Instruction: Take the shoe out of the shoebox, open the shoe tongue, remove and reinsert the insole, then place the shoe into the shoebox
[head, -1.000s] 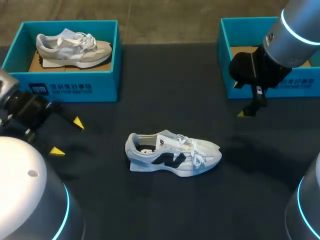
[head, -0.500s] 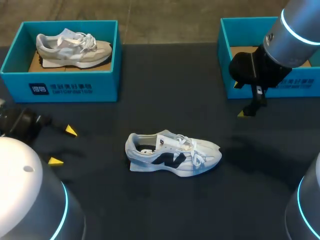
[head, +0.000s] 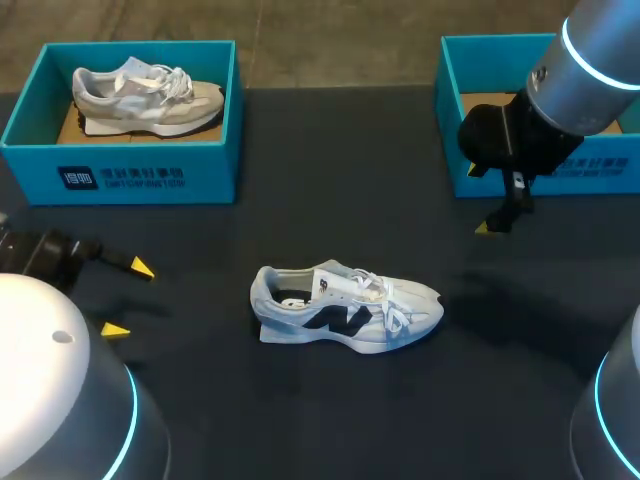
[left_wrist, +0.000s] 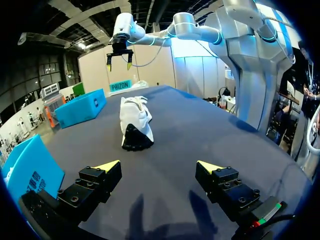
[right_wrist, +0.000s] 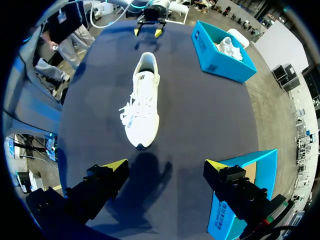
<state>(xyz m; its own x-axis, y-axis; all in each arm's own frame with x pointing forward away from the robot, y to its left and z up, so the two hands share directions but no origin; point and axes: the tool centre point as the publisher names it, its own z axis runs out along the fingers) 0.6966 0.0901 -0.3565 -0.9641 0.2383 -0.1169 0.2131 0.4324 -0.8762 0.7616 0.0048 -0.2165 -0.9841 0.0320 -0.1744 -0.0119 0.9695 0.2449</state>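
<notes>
A grey shoe lies in your left shoebox; the right shoebox is partly hidden. The white shoe sits on the desk between your left gripper and right gripper, both spread

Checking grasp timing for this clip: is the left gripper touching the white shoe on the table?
Apart. The left wrist view shows the left gripper's open fingers well short of the white shoe, with bare table between them.

1. The shoe lies mid-table, toe rightward.
2. The left shoebox, far left, holds a second shoe; the right shoebox stands far right.
3. The left gripper is left of the shoe; the right gripper is seemingly just before the right shoebox.
</notes>
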